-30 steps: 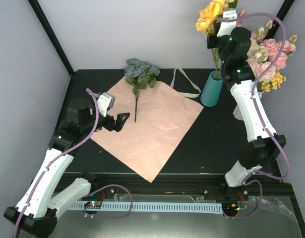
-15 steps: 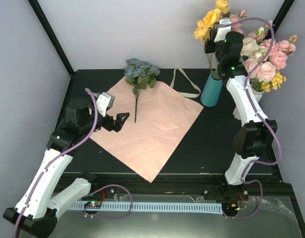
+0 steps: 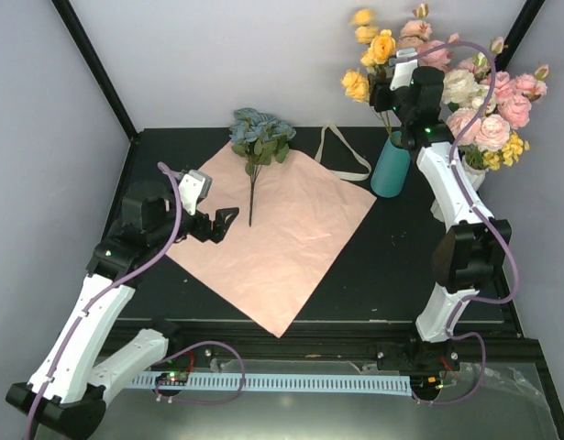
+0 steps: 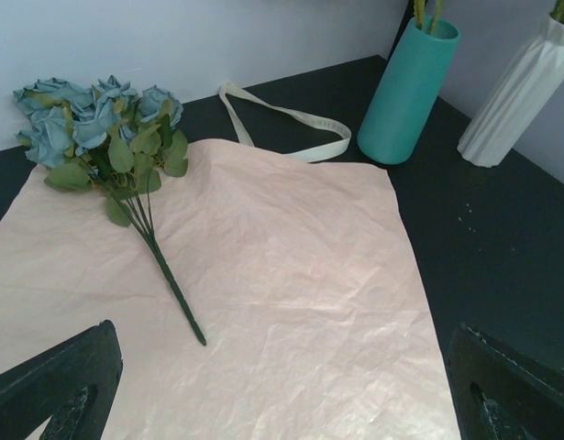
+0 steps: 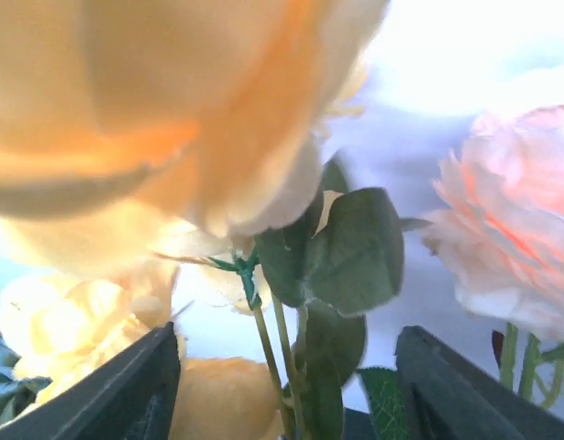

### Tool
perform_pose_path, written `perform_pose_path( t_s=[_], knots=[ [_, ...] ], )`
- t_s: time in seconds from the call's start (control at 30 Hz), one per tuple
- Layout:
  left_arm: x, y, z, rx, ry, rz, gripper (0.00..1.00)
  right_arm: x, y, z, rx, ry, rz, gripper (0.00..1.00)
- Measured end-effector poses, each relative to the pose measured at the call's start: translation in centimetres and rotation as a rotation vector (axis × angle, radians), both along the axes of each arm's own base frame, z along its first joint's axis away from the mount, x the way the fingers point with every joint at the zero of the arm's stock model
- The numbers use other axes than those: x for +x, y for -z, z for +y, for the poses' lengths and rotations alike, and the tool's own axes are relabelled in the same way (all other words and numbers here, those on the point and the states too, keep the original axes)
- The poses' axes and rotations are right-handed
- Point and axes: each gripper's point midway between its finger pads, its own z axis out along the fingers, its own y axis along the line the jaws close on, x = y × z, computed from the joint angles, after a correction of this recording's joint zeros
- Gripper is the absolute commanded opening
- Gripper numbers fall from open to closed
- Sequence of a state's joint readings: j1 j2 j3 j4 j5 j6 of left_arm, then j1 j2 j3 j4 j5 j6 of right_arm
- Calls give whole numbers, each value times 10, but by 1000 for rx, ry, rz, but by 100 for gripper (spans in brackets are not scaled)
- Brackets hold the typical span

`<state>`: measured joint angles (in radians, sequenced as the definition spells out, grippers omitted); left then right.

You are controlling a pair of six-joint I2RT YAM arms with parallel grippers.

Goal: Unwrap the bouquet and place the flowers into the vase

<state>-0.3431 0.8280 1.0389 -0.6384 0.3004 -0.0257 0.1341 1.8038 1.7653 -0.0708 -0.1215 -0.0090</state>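
Rt gripper jaws apart, 2 dark fingers low in frame. Thin stems between, clear of both. Blurry yellow bloom fills top, pink rose rt, green leaves mid.

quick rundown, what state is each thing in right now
pink paper: unwrapped, spread flat on the table
ribbon: untied, lying loose by the paper
blue flowers: lying on the paper
teal vase: upright, stems in it
yellow flowers: standing in the teal vase
white vase: upright, holding roses
left gripper: open, empty
right gripper: open, yellow stems between its fingers
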Motion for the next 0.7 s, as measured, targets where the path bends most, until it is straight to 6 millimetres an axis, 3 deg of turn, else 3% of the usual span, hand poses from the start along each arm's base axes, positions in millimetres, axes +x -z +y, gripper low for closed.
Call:
perform_pose_path(
  t_s=[0.27, 0.53, 0.7],
  knots=[
    [5, 6, -1, 9, -2, 21, 99, -3, -4, -4, -12, 19, 37, 100],
    [25, 20, 0, 39, -52, 91, 99, -20, -20, 1, 41, -11, 56, 100],
    [46, 36, -3, 53, -96, 179, 99, -43, -52, 11, 116, -46, 23, 100]
  ],
)
